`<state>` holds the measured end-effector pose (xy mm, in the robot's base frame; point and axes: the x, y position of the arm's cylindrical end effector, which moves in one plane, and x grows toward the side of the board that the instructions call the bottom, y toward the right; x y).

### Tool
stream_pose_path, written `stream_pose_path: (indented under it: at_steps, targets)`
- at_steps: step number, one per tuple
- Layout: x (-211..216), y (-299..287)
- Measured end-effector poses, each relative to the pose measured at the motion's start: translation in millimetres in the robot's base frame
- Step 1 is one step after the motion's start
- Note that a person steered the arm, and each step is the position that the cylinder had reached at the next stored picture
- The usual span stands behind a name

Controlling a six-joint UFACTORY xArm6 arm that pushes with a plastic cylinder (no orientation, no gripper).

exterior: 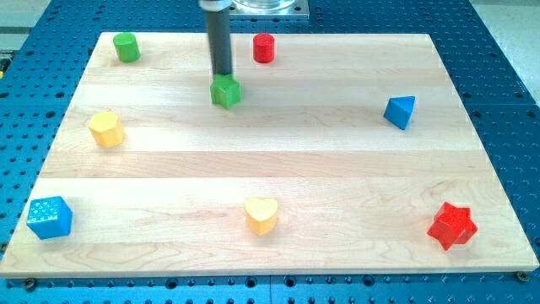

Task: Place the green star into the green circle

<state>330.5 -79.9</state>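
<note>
Green blocks (225, 91) (126, 47): two; my tip (223, 76) seemingly touches one; no pincer.

my tip (223, 76) touches the green star (225, 91) from above.

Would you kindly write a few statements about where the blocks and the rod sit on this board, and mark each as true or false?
1. My tip is at the top edge of the green star. True.
2. The green circle lies at the view's bottom right. False: it is in the view's top left corner.
3. The red star lies near the view's bottom right corner. True.
4. The yellow heart touches the blue cube. False: they lie far apart along the bottom of the board.
5. The green star is already touching the green circle. False: bare board separates them.
</note>
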Motion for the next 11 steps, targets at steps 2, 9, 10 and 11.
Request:
stream_pose_path:
  at_steps: [2, 9, 10, 11]
  targets:
    - [30, 48]
    - [8, -87]
    - [-23, -89]
    - [-58, -97]
